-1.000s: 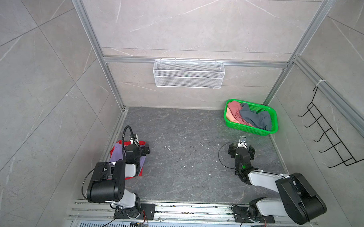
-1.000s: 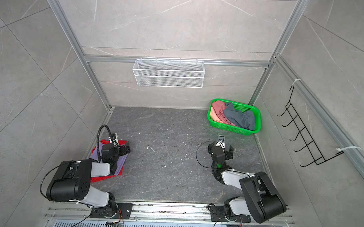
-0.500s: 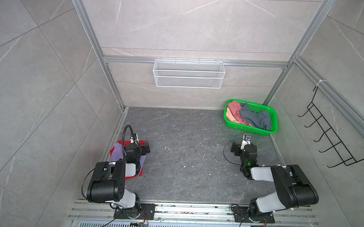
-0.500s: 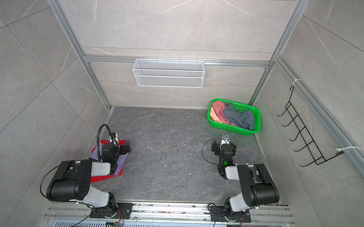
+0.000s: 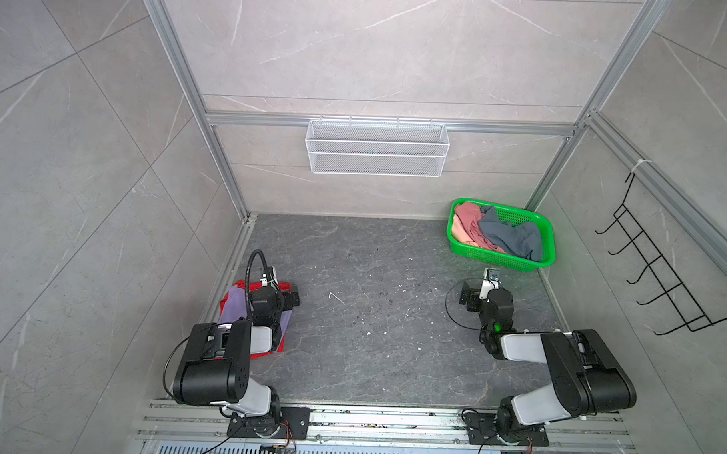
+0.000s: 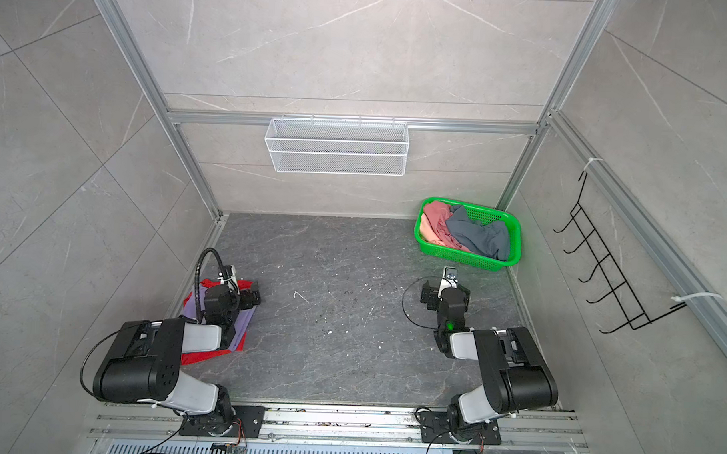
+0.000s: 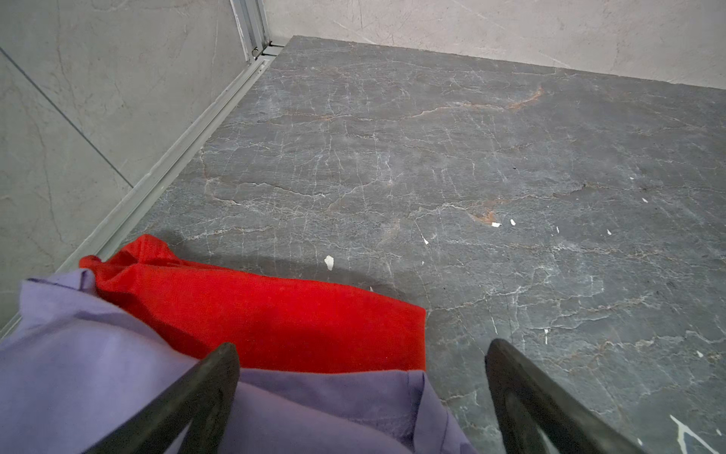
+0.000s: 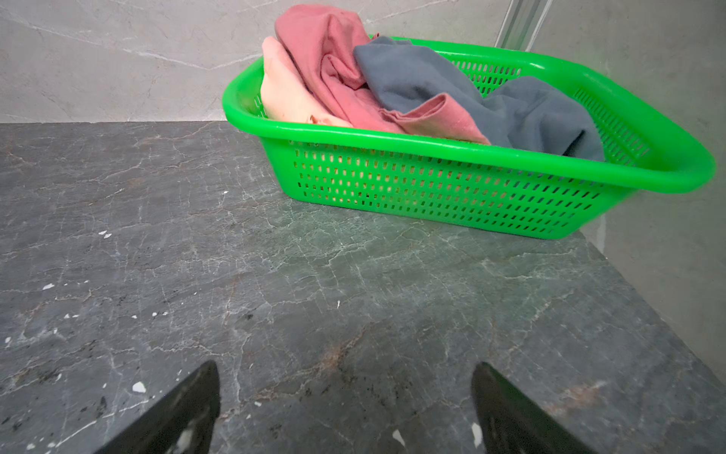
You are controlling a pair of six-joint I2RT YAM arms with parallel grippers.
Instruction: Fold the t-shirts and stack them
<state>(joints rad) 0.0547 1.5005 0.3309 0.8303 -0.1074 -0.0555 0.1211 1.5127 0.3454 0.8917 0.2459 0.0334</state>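
we count two stacked, lavender tee on red tee at the bench left edge, probably folded, three tees remaining in green basket, left hand and right hand wide, empty.

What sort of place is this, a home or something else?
Likely a robot test cell, not a home: the left arm and right arm are mounted on a rail, a metal frame holds the walls, and t-shirts lie in a green basket.

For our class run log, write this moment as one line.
stack: lavender tee on red tee | green basket: unfolded tees | left gripper: open | right gripper: open, facing basket
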